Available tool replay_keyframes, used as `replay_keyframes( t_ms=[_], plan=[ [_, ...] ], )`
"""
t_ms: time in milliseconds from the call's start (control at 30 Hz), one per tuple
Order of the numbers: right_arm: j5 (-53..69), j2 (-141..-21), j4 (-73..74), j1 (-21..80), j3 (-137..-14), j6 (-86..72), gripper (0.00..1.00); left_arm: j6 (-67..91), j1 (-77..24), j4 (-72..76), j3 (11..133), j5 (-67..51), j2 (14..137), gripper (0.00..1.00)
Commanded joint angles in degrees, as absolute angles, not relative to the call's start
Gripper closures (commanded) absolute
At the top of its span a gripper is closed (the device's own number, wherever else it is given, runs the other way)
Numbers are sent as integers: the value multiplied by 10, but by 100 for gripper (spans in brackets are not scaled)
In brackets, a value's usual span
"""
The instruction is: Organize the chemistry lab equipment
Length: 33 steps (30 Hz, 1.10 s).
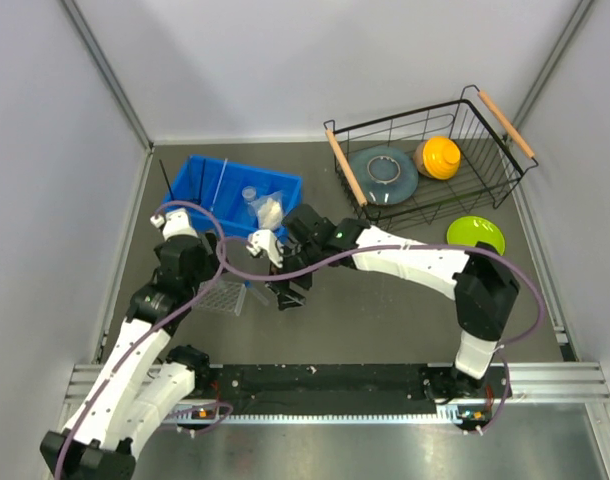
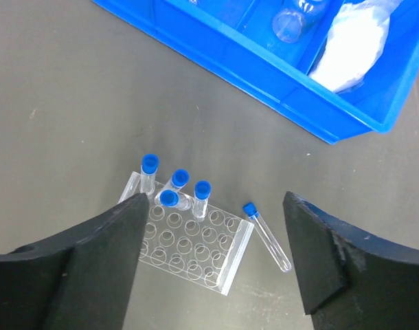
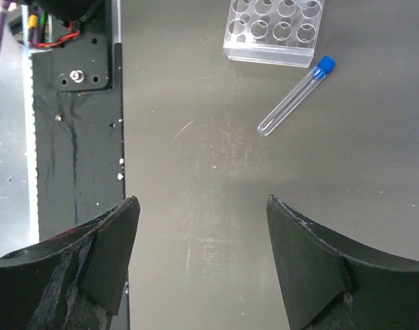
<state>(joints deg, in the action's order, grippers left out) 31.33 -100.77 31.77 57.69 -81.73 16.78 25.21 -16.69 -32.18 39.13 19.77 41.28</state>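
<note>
Since the left end effector (image 2: 215, 205) hangs open and empty over the tube rack, with the loose test tube (image 2: 268, 237) off to the right, lying on the bench (image 2: 72, 103) just beside the tube rack (image 2: 189, 240), long axis across the closing line, the right one seems nearer; the right end effector (image 3: 201, 205), also open, has it ahead.

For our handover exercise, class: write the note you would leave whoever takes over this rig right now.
Left gripper: jaws open, empty, above the tube rack.
Right gripper: jaws open, empty.
Done: four capped tubes stand in the rack.
Cup and white packet lie in the blue bin.
Left: one loose tube lies on the table beside the rack; put it in.
</note>
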Motion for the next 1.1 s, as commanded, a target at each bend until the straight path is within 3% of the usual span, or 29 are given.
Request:
replay_keyframes(
  t_ms=[0,167,433,1067],
  plan=[
    [251,-1049,297,608,-866,125,25,259,-162,-353,413,206,354,11],
    [162,-1111,295,626,-915,80,26,292,-159,-435,424,257,302,1],
    [118,-1168,288,629,-939,50,28,346,-158,-504,447,363,246,1],
    [45,-1258,279,635,-998,5,40,349,-158,-530,538,398,201,2]
  ],
)
